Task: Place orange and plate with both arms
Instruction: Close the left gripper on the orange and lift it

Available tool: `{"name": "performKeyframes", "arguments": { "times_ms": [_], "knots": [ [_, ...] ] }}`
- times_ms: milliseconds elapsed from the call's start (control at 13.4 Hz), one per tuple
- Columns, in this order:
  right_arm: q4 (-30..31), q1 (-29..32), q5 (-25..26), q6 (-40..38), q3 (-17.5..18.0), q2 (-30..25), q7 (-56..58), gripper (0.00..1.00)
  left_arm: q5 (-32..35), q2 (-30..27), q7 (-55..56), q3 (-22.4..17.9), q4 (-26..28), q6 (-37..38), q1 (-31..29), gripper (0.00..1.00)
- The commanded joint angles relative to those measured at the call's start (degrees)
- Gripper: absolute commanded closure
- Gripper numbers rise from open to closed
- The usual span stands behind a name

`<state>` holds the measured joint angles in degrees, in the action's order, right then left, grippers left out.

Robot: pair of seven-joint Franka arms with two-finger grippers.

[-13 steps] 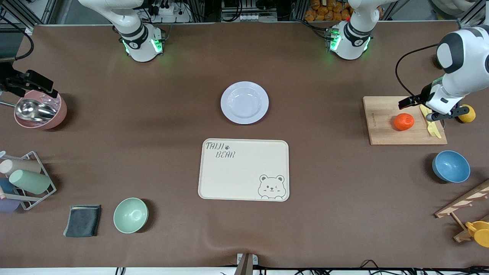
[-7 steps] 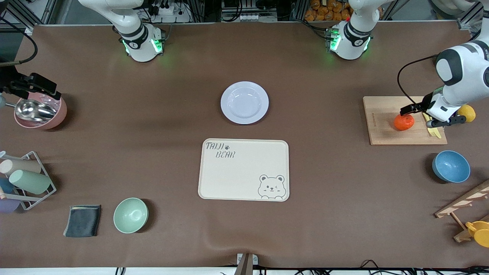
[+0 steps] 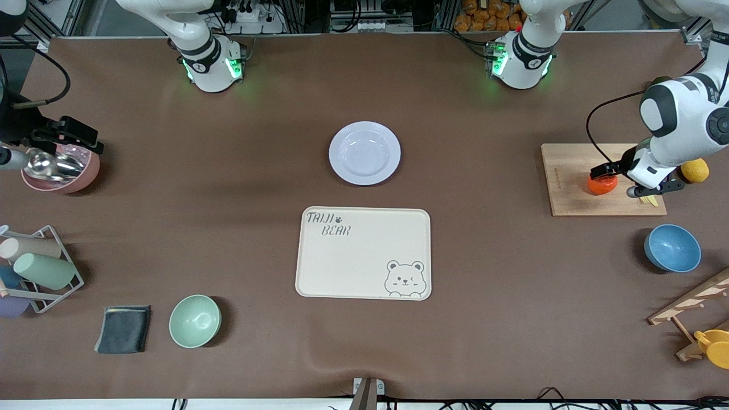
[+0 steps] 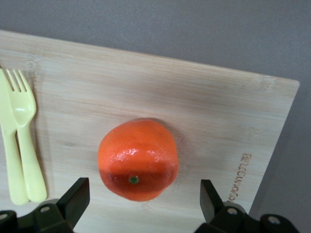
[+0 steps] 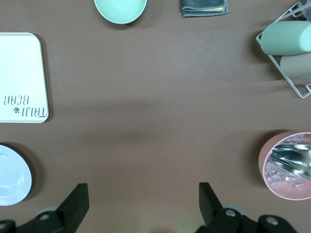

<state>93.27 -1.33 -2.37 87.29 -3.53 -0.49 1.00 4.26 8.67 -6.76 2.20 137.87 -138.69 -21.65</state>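
Orange [image 4: 138,159] glossy red-orange, green stem dot, on board [image 4: 204,102], left gripper [image 4: 141,206] spread above

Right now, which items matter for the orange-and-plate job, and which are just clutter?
In play: orange on the cutting board, under the open left pincer; plate; open right pincer, high over bare table.

Clutter: tray, green bowl, blue bowl, fork, knife, cloth, lemon.

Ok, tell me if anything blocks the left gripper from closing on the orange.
Nothing visible does. The left gripper is over the orange on the cutting board, jaws open; the yellow fork and knife lie clear beside it.
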Motion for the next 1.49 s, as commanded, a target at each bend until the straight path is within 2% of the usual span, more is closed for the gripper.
{"name": "performKeyframes", "arguments": {
  "times_ms": [0,224,671,820,969,1192,1267,1416],
  "knots": [
    [-1.07,-0.77,-1.67,-0.02,-0.17,1.28,0.58,0.00,1.28,2.22,-0.63,0.26,-0.41,-2.98,-0.93,0.00],
    [-0.90,-1.30,-1.67,-0.19,-0.25,1.28,0.58,0.00,1.28,4.33,-0.63,0.26,-0.41,-5.53,-1.81,0.00],
    [-0.90,-1.83,-1.76,-0.10,-0.25,1.46,0.58,0.00,1.28,6.44,-0.63,0.26,-0.85,-5.62,-1.81,0.01],
    [-0.89,-1.74,-1.76,-0.19,-0.25,2.07,0.58,0.00,1.28,7.32,-0.63,0.26,-1.20,-5.62,-1.81,0.09],
    [-0.81,-1.74,-1.76,-0.28,-0.17,2.60,0.67,0.00,1.28,8.11,-0.63,0.35,-1.90,-5.62,-1.81,0.27],
    [-0.81,-2.18,-2.46,-0.45,-0.17,3.04,0.67,0.00,1.28,7.94,-0.28,0.52,-2.60,-5.54,-1.38,0.71],
    [-0.81,-2.27,-2.55,-0.63,-0.17,3.04,0.67,0.00,1.28,7.68,0.07,0.61,-3.22,-5.36,-1.11,0.81],
    [-0.20,-2.18,-3.68,-1.07,-0.17,3.31,0.58,0.00,1.28,6.80,-0.01,1.66,-5.06,-4.75,-0.24,0.87]
  ]
}}
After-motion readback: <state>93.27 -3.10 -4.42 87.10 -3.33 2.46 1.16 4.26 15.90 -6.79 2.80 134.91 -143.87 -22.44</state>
